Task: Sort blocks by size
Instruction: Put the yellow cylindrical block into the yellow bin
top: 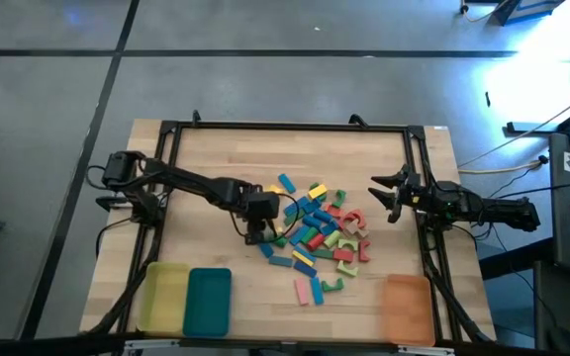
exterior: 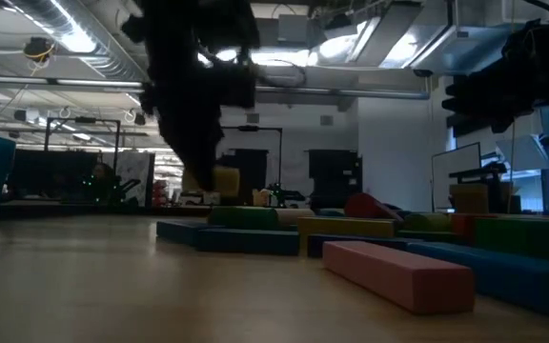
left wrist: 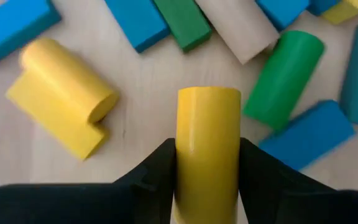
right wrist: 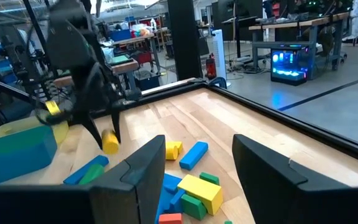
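1. The left pincer [left wrist: 207, 180] is clamped on a yellow cylinder [left wrist: 207, 140], held at the left edge of the pile.
2. Around it the blocks [top: 317, 232] lie scattered mid-desk [top: 216, 158].
3. The right pincer [top: 385, 195] hangs with fingers apart and empty, at the desk's right side.
4. Yellow tray [top: 164, 297], teal tray [top: 208, 301] and orange tray [top: 407, 307] line the near edge.

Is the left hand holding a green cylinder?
No. The left hand is shut on a yellow cylinder; the green cylinder lies apart.
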`<control>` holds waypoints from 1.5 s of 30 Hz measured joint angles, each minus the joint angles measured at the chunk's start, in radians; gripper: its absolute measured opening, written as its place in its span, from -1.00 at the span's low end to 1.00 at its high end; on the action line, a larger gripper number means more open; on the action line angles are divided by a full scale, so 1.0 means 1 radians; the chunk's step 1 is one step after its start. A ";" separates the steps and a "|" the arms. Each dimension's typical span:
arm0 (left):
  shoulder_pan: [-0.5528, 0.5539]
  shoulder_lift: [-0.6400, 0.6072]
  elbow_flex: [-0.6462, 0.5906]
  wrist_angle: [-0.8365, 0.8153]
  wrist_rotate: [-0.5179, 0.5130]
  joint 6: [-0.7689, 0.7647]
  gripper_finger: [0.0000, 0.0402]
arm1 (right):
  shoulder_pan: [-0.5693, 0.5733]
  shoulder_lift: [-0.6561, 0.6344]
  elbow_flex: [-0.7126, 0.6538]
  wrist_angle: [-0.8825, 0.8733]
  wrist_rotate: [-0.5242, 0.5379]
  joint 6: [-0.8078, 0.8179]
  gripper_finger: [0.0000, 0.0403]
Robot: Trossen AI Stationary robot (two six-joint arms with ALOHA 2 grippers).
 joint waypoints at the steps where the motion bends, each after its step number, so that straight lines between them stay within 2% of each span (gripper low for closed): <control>1: -0.003 -0.012 0.016 -0.037 0.000 -0.001 -0.41 | 0.000 0.001 0.000 0.001 0.000 0.000 -0.06; 6: -0.030 -0.072 0.084 -0.223 0.035 -0.029 -0.38 | 0.000 0.001 0.000 0.000 0.000 0.000 -0.06; 15: -0.135 -0.174 0.106 -0.500 0.154 -0.342 -0.37 | 0.000 0.001 0.000 -0.001 0.000 0.000 -0.06; 25: -0.331 -0.203 0.104 -0.747 0.333 -0.588 -0.36 | 0.000 0.001 0.000 -0.001 0.000 0.000 -0.06; 31: -0.462 -0.211 0.104 -0.785 0.435 -0.805 -0.36 | 0.000 0.001 0.000 -0.001 0.000 0.000 -0.06; 40: -0.661 -0.214 0.094 -0.734 0.432 -1.123 -0.36 | 0.000 0.001 0.000 -0.002 0.000 0.000 -0.06; 45: -0.742 -0.214 0.051 -0.632 0.419 -1.190 -0.36 | 0.000 0.001 0.000 -0.002 0.000 0.000 -0.06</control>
